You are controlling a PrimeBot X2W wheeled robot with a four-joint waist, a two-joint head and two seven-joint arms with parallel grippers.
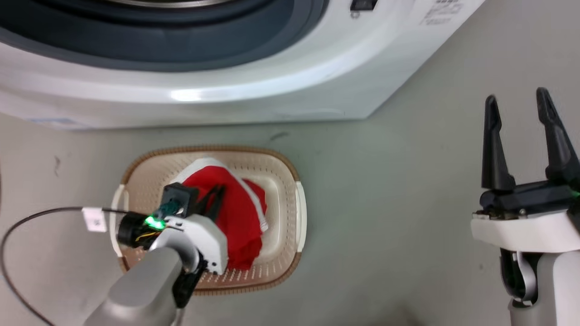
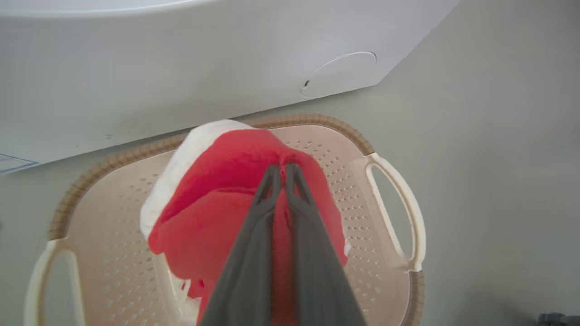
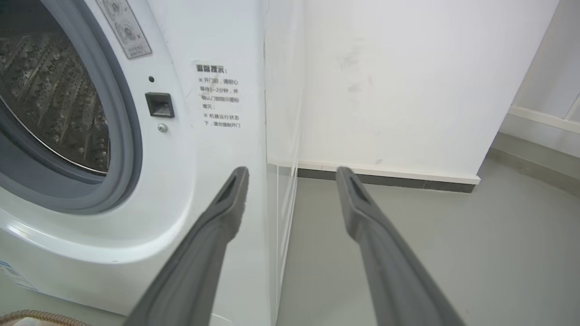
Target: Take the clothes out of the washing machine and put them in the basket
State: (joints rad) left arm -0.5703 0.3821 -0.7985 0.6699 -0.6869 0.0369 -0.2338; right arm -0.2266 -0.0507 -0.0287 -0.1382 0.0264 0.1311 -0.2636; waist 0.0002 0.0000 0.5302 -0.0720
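The bright red soft fabric garment [image 2: 217, 213], draped top-to-bottom in the frame's centre, is clenched by the left gripper [image 2: 281, 171] directly above the cream-white perforated plastic basket [image 2: 317, 121]; only release seems needed. The right gripper [image 1: 519, 106] is held spread, empty, far right.

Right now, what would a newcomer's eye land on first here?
The bright red clothes stand out first, pinched by the left gripper over the cream basket on the grey floor. Next comes the big white washing machine just behind the basket. The right gripper hangs open and empty at the head view's lower right.
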